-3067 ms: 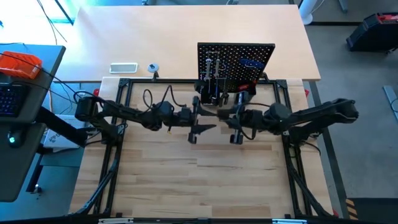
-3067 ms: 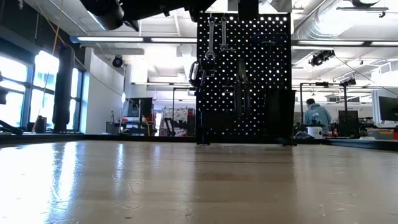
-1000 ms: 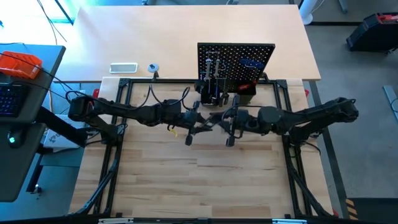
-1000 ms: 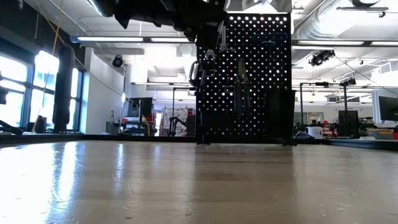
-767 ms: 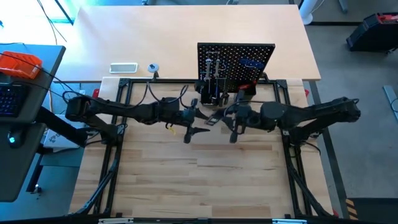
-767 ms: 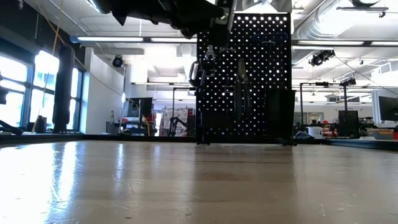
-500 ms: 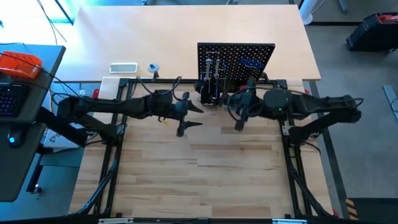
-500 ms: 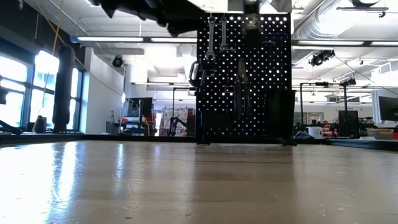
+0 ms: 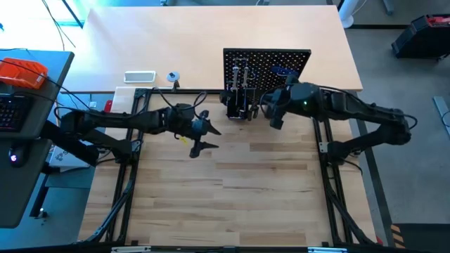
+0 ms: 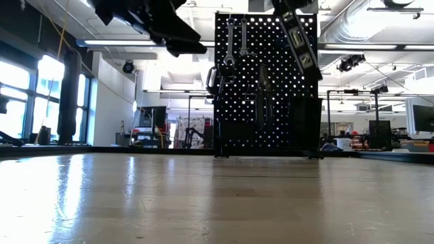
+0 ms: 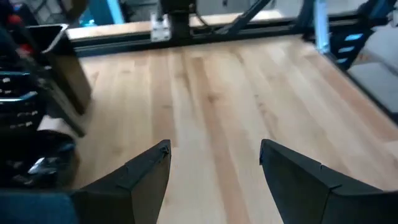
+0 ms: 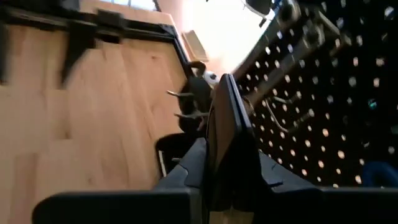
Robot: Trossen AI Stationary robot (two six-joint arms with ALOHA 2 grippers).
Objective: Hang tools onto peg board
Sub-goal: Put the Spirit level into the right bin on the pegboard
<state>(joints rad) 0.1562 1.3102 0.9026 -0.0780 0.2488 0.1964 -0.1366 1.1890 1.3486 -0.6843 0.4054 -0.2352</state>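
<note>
The black marked level (image 12: 227,134) is held clenched in the right end effector (image 9: 275,112) before the upright black perforated peg board (image 9: 267,67); hanging it likely follows. The left end effector (image 11: 214,163) is spread, empty.

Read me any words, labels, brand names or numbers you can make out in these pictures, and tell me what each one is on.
No text can be read in any view.
Level held by the right gripper: pale markings, too small to read.
Peg board: holes and hanging tools only, no label seen.
White tray: no print visible.
</note>
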